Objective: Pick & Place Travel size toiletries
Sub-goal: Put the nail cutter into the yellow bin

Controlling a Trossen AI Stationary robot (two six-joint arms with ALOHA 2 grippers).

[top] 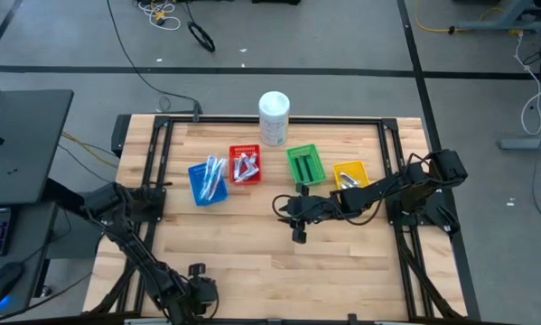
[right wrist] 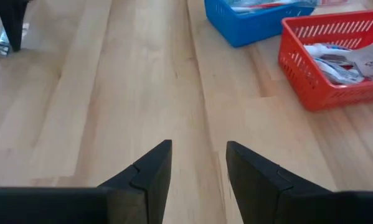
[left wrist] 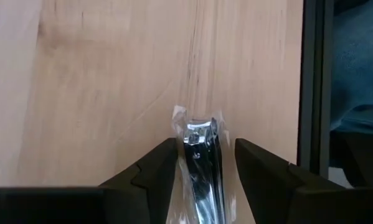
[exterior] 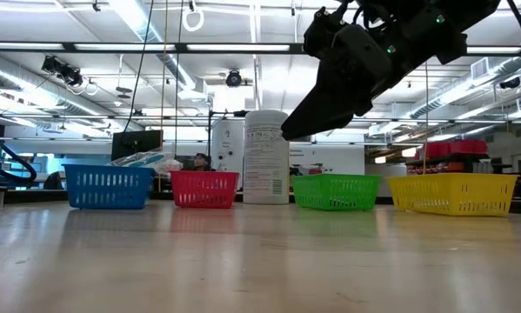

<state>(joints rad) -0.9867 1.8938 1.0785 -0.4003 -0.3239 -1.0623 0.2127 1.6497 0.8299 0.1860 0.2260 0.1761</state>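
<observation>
A slim silvery item in a clear wrapper (left wrist: 202,155), one of the toiletries, lies near the table's near edge, left of the middle (top: 196,269). My left gripper (left wrist: 206,146) points steeply down over it, open, one finger on each side. My right gripper (right wrist: 198,155) is open and holds nothing. It hangs over bare wood at the table's middle (top: 297,233), in front of the green basket (top: 304,165). More toiletries lie in the blue basket (top: 207,181) and the red basket (right wrist: 335,59). My left gripper's fingers stand on either side of the wrapped silvery item and lie along it. The clear wrapper's edge (left wrist: 179,134) reaches one finger. I cannot tell whether finger and wrapper touch. A gap shows between the metal part and each finger.
Four small baskets stand in a row at the far side: blue, red, green and yellow (top: 349,174). A big white tub (top: 274,117) stands behind them. A black frame rail (left wrist: 314,93) runs close beside the left gripper. Bare wood fills the middle and the near right.
</observation>
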